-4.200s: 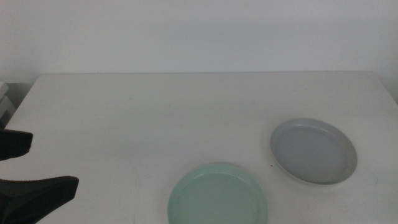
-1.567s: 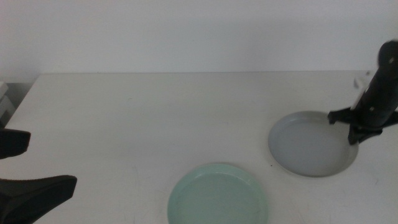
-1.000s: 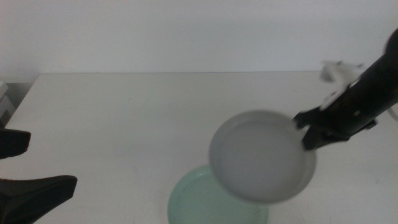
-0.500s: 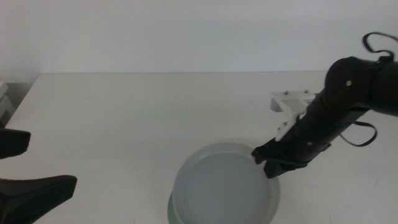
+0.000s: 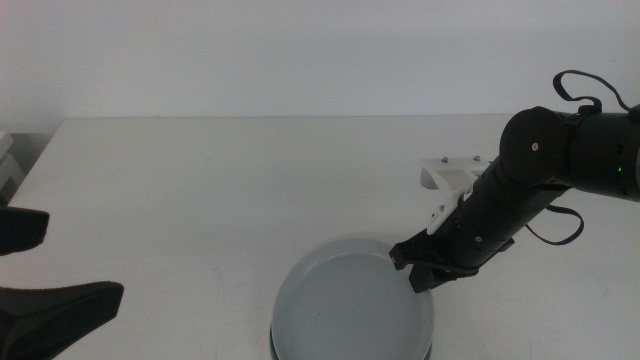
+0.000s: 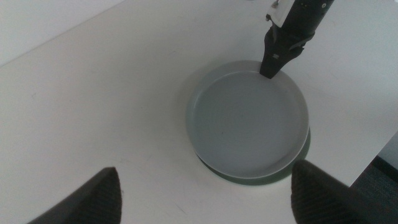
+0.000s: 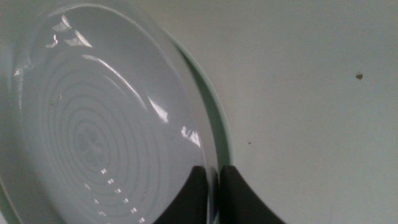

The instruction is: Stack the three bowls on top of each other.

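Grey bowl (image 5: 352, 298) — pinched at its rim by the right hand (image 5: 418, 268) — should settle centred on the green bowl (image 6: 301, 145) before release.

The right arm reaches in from the right, angled down toward the near middle, its right gripper (image 5: 418, 265) apparently pinched on the grey bowl's (image 5: 350, 305) rim, while the left gripper (image 5: 40, 270) waits, jaws parted, at the near left.
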`<state>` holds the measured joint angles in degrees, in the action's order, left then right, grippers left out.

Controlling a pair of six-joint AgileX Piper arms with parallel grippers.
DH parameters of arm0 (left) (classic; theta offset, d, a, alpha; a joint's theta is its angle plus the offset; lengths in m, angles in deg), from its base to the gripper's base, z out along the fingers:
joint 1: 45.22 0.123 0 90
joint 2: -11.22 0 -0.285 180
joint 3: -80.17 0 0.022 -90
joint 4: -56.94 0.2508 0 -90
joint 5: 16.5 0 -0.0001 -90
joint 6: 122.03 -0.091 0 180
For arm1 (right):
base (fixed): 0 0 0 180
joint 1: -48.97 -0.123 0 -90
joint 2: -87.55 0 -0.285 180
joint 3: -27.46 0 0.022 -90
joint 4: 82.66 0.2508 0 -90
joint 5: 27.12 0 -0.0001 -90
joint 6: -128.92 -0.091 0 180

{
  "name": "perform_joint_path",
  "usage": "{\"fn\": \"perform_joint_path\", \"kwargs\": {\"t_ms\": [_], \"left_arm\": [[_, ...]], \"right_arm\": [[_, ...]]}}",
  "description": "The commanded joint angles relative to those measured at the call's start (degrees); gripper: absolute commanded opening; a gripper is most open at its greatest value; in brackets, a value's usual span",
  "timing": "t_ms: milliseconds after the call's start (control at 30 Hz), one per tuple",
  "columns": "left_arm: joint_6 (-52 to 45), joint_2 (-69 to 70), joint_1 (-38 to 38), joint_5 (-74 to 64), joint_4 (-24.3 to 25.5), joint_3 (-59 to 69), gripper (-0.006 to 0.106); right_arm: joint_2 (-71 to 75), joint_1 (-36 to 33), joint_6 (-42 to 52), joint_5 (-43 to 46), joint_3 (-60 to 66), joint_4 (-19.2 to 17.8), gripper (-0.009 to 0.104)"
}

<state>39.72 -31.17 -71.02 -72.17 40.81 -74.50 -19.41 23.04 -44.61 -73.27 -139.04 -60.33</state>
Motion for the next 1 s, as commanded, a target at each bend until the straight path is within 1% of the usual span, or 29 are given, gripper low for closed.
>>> {"fn": "perform_joint_path", "kwargs": {"t_ms": [0,100,267,367,433,533,600,667,733,800,833,900,967], "left_arm": [[0.79,-0.32,0.13,3.99,-1.04,-1.86,0.105],[0.79,-0.32,0.13,3.99,-1.04,-1.86,0.105],[0.79,-0.32,0.13,3.99,-1.04,-1.86,0.105],[1.04,-0.32,0.13,4.0,-1.53,-1.86,0.105],[1.66,-0.32,0.13,4.67,-2.58,-1.86,0.105],[4.49,-2.33,0.13,8.31,-0.71,-2.45,0.105],[10.63,-5.99,0.13,10.94,2.37,-3.92,0.105],[14.7,-10.72,0.13,12.54,5.23,-6.23,0.105],[16.5,-15.43,0.13,13.22,8.26,-9.3,0.105],[18.25,-21.14,0.35,13.36,11.74,-13.51,0.105],[19.81,-23.5,0.8,13.36,12.7,-15.79,0.105],[21.66,-29.36,3.3,12.96,13.19,-20.3,0.105],[21.06,-33.93,6.89,11.81,12.08,-24.12,0.105]], "right_arm": [[2.39,-0.14,0.05,1.32,-1.17,0.92,0.011],[2.39,-0.14,0.05,0.66,-1.17,0.92,0.023],[2.61,0.04,0.05,-0.92,-1.8,0.87,0.046],[3.26,0.64,0.05,-2.89,-3.84,0.46,0.054],[4.26,1.7,0.05,-4.81,-6.37,0.15,0.055],[6.18,4.67,0.05,-8.56,-11.13,-0.2,0.056],[6.99,7.02,0.11,-11.91,-14.9,-0.14,0.056],[7.35,9.83,0.11,-15.3,-19.27,-0.1,0.056],[7.65,12.32,0.59,-17.63,-22.64,-0.18,0.056],[8.26,15.07,1.64,-18.56,-25.29,-0.18,0.055],[8.79,16.49,1.75,-18.56,-25.82,-0.09,0.055],[10.16,19.42,1.38,-18.16,-25.9,1.02,0.055],[11.5,21.42,1.63,-18.4,-25.79,1.29,0.055]]}}
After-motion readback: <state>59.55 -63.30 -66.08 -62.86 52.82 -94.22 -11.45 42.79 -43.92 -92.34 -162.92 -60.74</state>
